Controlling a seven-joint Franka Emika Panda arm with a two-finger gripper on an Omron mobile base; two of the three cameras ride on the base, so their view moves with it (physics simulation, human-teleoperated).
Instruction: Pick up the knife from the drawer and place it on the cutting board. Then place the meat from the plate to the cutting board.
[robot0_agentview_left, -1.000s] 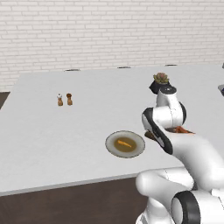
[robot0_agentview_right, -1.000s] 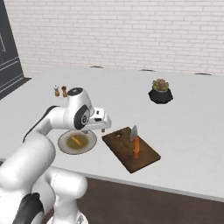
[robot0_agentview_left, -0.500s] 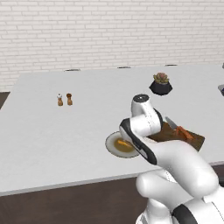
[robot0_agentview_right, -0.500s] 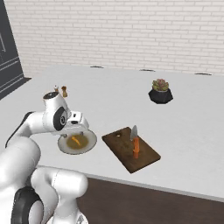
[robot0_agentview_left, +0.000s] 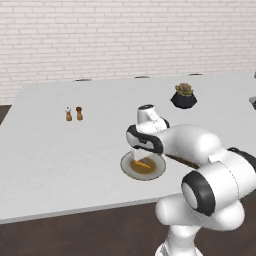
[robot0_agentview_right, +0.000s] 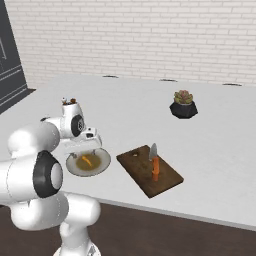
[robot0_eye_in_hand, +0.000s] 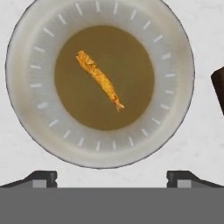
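One step remains: with the knife (robot0_agentview_right: 154, 164) on the board (robot0_agentview_right: 150, 170), the gripper (robot0_eye_in_hand: 111, 177) hangs over the plate (robot0_eye_in_hand: 175, 52), jaws spread wide to straddle the meat (robot0_eye_in_hand: 99, 79).

Even, bright rendered light, with no glare in my views.
My arm (robot0_agentview_left: 200, 150) casts no visible shadow; the plate (robot0_eye_in_hand: 26, 113) looks soft and slightly blurred.

Kitchen: cutting board (robot0_agentview_right: 150, 171), plate (robot0_eye_in_hand: 175, 109), shakers (robot0_agentview_left: 73, 114).
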